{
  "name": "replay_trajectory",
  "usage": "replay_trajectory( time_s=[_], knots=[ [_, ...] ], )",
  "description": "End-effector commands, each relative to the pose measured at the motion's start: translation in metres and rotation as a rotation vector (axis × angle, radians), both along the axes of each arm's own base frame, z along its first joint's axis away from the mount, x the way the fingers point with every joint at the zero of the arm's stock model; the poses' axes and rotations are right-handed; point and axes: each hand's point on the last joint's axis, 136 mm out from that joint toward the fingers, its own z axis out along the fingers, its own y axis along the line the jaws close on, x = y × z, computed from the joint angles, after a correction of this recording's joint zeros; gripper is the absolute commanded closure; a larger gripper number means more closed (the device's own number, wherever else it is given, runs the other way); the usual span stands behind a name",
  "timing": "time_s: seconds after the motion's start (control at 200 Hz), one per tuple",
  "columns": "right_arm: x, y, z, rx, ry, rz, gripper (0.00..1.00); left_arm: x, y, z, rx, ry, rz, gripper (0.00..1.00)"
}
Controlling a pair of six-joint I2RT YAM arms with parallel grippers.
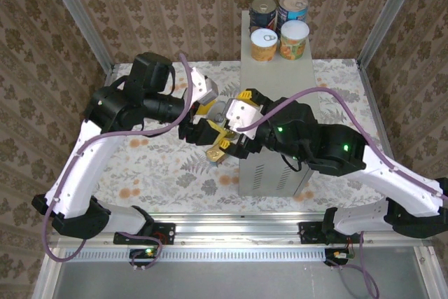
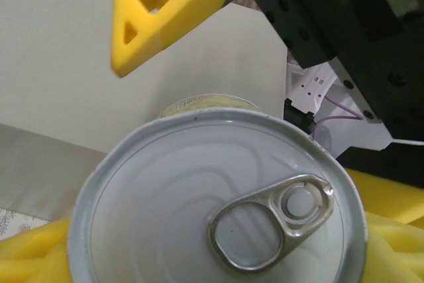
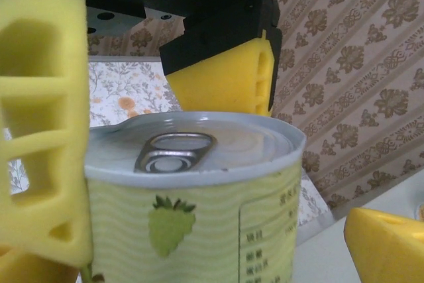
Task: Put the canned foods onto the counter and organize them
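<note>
A green-labelled can (image 1: 218, 113) with a silvery pull-tab lid hangs just left of the counter (image 1: 276, 82), the tall grey box. My left gripper (image 1: 210, 118) is shut on it; in the left wrist view the lid (image 2: 218, 183) sits between my yellow pads (image 2: 26, 256). My right gripper (image 1: 228, 125) stands open around the same can (image 3: 199, 223), one finger (image 3: 40, 130) at its left side and the other finger (image 3: 387, 243) apart from it on the right. Several other canned foods stand at the counter's far end: a blue one (image 1: 292, 6), a dark red one (image 1: 263, 10) and two orange ones (image 1: 264, 45).
The counter's near half is bare metal, with vent slots on its front face (image 1: 269, 173). The floral-patterned floor (image 1: 161, 166) spreads to the left. Patterned walls and aluminium frame posts (image 1: 77, 15) close in the cell. Purple cables loop over both arms.
</note>
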Motion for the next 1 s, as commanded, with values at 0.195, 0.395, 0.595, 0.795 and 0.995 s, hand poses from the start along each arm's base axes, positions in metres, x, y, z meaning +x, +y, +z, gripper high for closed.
replay_trajectory(
  time_s=[0.195, 0.395, 0.595, 0.795, 0.995],
  knots=[
    [0.011, 0.004, 0.014, 0.025, -0.023, -0.058, 0.01, -0.013, 0.001, 0.023, -0.059, -0.074, -0.056, 0.49],
    [0.013, 0.001, 0.012, 0.020, -0.009, -0.082, 0.14, -0.010, 0.000, 0.024, -0.061, -0.083, -0.047, 0.49],
    [0.015, -0.007, 0.018, 0.074, 0.009, -0.117, 0.19, -0.010, -0.002, 0.026, -0.073, -0.079, -0.049, 0.44],
    [0.023, -0.025, 0.029, 0.194, 0.006, -0.180, 0.20, -0.011, -0.001, 0.031, -0.096, -0.094, -0.041, 0.08],
    [0.035, -0.063, 0.046, 0.352, -0.036, -0.296, 0.23, -0.008, 0.004, 0.032, -0.097, -0.130, -0.005, 0.00]
  ],
)
